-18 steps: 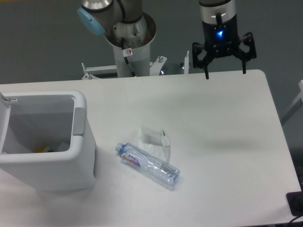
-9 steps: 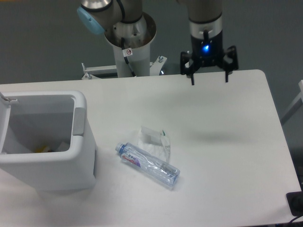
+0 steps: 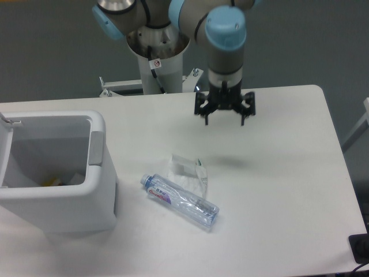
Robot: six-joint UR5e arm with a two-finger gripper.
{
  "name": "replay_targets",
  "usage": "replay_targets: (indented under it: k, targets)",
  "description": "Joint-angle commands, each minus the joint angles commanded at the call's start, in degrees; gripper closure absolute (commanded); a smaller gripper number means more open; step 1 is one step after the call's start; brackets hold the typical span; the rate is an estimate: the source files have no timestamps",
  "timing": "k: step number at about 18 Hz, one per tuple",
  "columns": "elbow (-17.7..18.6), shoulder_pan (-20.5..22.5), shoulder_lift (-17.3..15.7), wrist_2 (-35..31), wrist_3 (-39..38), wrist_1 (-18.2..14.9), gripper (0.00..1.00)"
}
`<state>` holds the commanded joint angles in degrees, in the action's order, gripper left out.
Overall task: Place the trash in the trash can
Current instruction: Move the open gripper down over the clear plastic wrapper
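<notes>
A clear plastic water bottle [image 3: 180, 201] with a pink-and-blue label lies on its side on the white table, cap toward the left. Just behind it rests a small crumpled clear wrapper [image 3: 189, 168]. The big white trash can [image 3: 95, 167] stands at the left edge with its mouth open and some scraps inside. My gripper [image 3: 224, 119] hangs open above the table, up and to the right of the wrapper, with nothing between its fingers.
The arm's round base [image 3: 158, 43] stands behind the table's far edge. A dark object [image 3: 360, 249] sits at the table's near right corner.
The gripper has travelled left and down toward the table's middle, from beyond the far right edge to above the tabletop. Bottle, wrapper and trash can have stayed put.
</notes>
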<state>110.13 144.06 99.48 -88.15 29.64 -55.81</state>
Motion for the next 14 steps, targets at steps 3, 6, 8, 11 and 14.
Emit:
replay_targets:
  k: [3,6,8,11,14]
  targets:
    - [-0.53,-0.98,0.8,4.03,-11.32,0.44,0.0]
    - [-0.7,-2.03,3.08,4.13,-14.69,0.35,0.0]
    - [-0.88,-3.52,4.05,4.04,-16.79,0.7,0.0]
    - [-1.14,-4.49,6.24,3.87,-19.87,0.79,0.0]
    - [-1.41,-6.33,9.49,1.51,-22.34,2.37,0.0]
